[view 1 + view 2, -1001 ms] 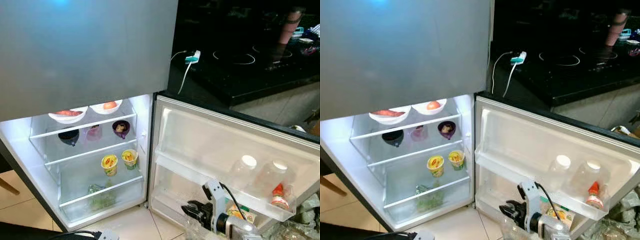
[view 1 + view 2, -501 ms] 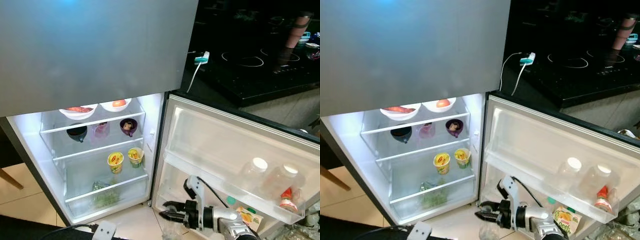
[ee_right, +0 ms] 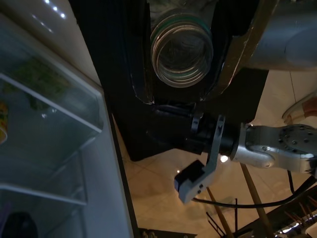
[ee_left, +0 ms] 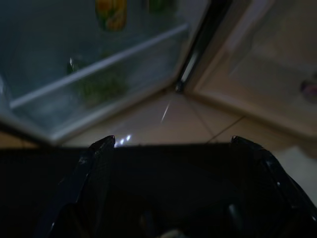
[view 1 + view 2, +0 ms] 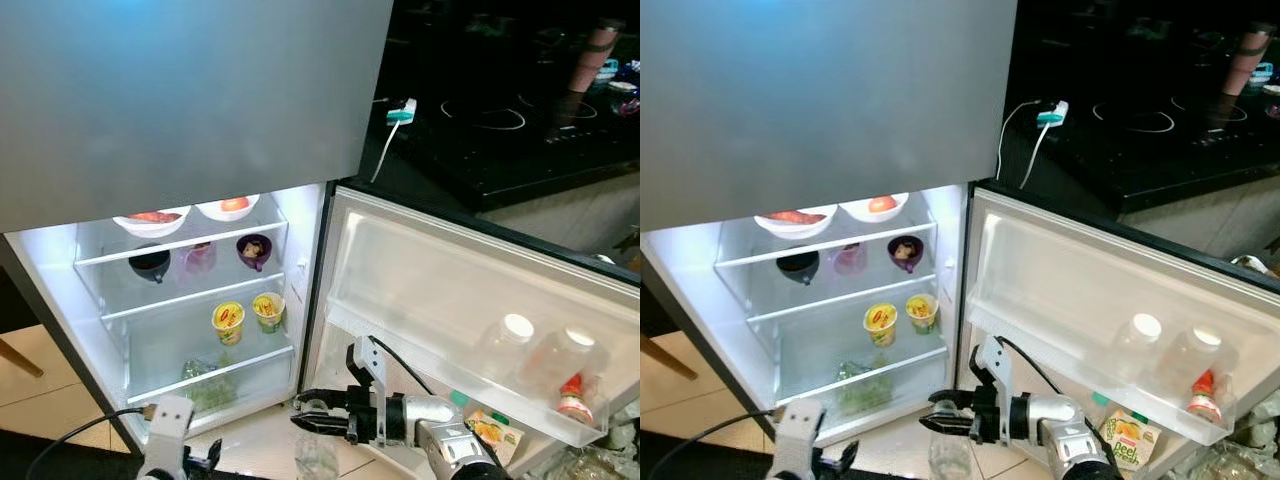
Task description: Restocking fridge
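The fridge's lower compartment (image 5: 60,300) stands open and lit, with its door (image 5: 440,290) swung out to the right. My right gripper (image 5: 313,424) is low in front of the opening, near the door's hinge side, shut on a clear glass jar (image 5: 315,458). The jar hangs just above the tiled floor. In the right wrist view its open mouth (image 3: 182,47) sits between the two black fingers (image 3: 138,74). My left gripper (image 5: 203,462) is at the bottom left, below the fridge's lowest shelf. Its fingers (image 4: 96,151) are spread, open, with nothing between them.
Two white bowls (image 5: 190,213) of food sit on the top shelf, dark small bowls (image 5: 253,248) below, two yellow cups (image 5: 228,320) lower, and greens (image 5: 200,385) at the bottom. The door shelf (image 5: 450,375) carries white-capped bottles (image 5: 505,345) and a red-capped one (image 5: 573,393). A juice carton (image 5: 490,428) stands lower.
My right gripper has carried the jar leftward, from in front of the open door toward the fridge opening. My left arm has risen into view at the bottom left. The camera has shifted slightly.
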Robot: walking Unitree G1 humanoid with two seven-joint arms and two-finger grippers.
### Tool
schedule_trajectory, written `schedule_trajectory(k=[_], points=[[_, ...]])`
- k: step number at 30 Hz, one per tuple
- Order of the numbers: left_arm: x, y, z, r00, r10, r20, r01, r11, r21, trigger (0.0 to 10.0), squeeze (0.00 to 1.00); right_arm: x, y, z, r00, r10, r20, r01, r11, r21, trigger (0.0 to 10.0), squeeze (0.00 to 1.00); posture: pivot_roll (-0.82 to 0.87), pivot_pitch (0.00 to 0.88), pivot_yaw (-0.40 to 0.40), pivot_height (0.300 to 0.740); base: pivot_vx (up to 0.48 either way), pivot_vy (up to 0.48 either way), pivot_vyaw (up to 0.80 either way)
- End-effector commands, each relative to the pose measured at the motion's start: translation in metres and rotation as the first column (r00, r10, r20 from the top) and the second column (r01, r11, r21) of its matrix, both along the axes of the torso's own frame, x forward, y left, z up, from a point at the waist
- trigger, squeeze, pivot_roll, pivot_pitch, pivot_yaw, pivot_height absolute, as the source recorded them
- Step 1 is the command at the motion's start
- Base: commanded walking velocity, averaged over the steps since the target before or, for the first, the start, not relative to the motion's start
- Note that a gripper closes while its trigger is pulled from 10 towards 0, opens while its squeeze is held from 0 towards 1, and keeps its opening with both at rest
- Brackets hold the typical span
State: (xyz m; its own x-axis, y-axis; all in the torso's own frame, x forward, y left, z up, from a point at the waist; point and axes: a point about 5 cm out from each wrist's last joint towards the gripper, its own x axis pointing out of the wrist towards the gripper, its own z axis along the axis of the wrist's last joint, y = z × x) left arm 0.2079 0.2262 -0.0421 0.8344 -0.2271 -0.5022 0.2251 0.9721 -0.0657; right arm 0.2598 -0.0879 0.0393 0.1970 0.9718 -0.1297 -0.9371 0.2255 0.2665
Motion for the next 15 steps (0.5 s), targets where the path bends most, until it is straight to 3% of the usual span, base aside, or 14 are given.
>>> schedule_trajectory(k=[1,9,15], points=[[0.010,0.010,0.012,0.998,-0.020,0.065,0.019,1.000,0.015,10.0,0.00,0.000,0.003,0.002,1.000,0.001,0.005,-0.001,1.000,-0.001,10.0,0.00,-0.02,0.014,-0.061,0.721,0.000,0.000,0.00],[0.027,0.008,0.031,0.976,-0.154,0.157,0.146,0.987,0.063,10.0,0.00,0.002,0.010,0.008,0.999,0.012,0.044,-0.012,1.000,-0.004,10.0,0.00,-0.01,0.021,-0.058,0.697,0.000,0.000,0.00],[0.036,-0.004,0.040,0.944,-0.252,0.212,0.242,0.968,0.072,10.0,0.00,0.016,0.013,0.019,0.988,-0.094,0.121,0.095,0.995,-0.005,10.0,0.00,-0.01,0.023,-0.058,0.673,0.000,0.000,0.00]])
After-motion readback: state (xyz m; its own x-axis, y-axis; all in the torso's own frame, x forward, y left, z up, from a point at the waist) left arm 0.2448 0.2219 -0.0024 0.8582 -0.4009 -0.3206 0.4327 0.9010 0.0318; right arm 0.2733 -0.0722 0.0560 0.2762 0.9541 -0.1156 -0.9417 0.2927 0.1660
